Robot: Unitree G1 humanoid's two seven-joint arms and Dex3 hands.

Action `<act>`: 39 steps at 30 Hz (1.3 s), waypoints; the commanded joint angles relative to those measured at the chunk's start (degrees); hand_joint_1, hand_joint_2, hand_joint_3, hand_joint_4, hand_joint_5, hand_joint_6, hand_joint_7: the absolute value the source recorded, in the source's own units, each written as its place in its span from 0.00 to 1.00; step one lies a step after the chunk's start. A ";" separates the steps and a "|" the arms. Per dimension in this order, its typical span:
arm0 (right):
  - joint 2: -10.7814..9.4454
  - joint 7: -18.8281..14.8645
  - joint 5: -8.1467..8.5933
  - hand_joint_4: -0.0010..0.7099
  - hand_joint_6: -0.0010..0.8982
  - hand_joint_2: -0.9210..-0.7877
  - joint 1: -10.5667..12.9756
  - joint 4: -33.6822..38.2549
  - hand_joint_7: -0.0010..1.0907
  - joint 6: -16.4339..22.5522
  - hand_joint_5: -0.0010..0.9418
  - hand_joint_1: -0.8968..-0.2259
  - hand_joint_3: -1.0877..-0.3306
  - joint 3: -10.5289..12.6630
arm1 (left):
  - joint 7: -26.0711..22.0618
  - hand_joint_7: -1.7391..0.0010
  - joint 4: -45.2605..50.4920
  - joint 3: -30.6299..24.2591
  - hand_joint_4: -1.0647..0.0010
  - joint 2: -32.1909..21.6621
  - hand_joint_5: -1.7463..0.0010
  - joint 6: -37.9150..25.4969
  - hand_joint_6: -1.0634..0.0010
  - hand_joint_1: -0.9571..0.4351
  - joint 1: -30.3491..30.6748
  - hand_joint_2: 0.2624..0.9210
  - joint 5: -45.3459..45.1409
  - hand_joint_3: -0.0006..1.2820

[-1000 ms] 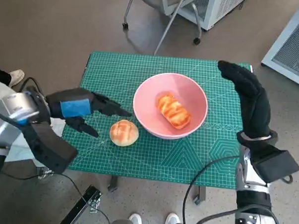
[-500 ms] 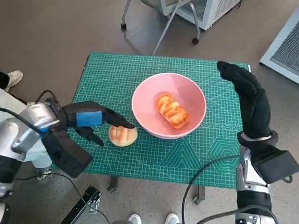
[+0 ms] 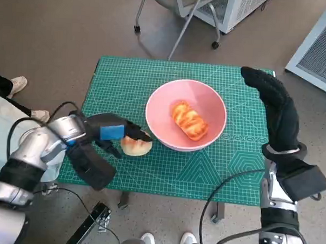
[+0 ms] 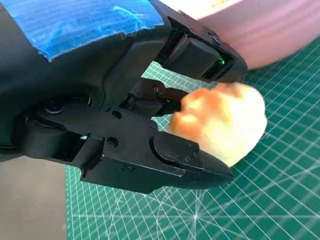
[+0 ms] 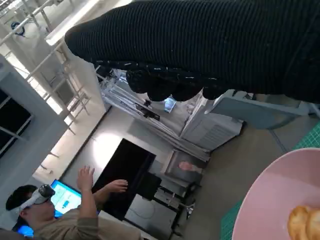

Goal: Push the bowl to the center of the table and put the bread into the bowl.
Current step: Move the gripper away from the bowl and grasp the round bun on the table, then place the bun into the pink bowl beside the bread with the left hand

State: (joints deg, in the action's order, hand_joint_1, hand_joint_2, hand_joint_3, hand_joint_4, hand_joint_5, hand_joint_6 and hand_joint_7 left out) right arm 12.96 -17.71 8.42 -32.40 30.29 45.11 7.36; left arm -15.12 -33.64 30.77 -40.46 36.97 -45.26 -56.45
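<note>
The table [image 3: 127,77], covered by a green gridded cutting mat, fills the middle of the head view, with a wheeled chair base [image 3: 175,25] on the brown floor beyond its far edge. On the mat sits the pink bowl [image 3: 160,119], roughly central and a little toward the right side; its rim also shows in the right wrist view as a pale pink curve. Inside the bowl lies 1 glazed oblong bread [image 3: 189,120], slanted across the bottom.

The right hand [image 3: 274,108] in its black knitted glove stands upright at the table's right edge, just beside the bowl without touching it. It holds nothing and its fingers look extended, though the glove hides how far apart they are.

The left hand [image 3: 111,133], with blue tape on its back, reaches in from the left side of the table and grips the round bun [image 3: 136,145], which sits just beside the bowl's near-left wall. In the left wrist view, black fingers [image 4: 165,155] close around the bun from both sides, and the bun looks to be resting on or just above the mat; the view does not settle which.

In the right wrist view a person [image 5: 55,215] sits at a distance by a lit screen, both hands raised.
</note>
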 commanded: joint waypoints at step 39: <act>-0.61 -0.03 0.33 0.50 0.00 0.00 1.64 0.62 0.77 -0.33 0.02 0.46 0.33 -0.42 | -7.69 0.33 3.88 0.94 0.42 -4.73 0.33 1.80 0.34 0.69 -1.50 1.00 14.96 0.05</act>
State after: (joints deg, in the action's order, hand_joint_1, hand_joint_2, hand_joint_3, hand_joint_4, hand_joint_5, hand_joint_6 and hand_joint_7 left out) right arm 13.00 -17.57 8.75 -32.06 30.50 45.77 7.27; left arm -15.48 -34.87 35.77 -43.45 38.50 -48.27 -50.71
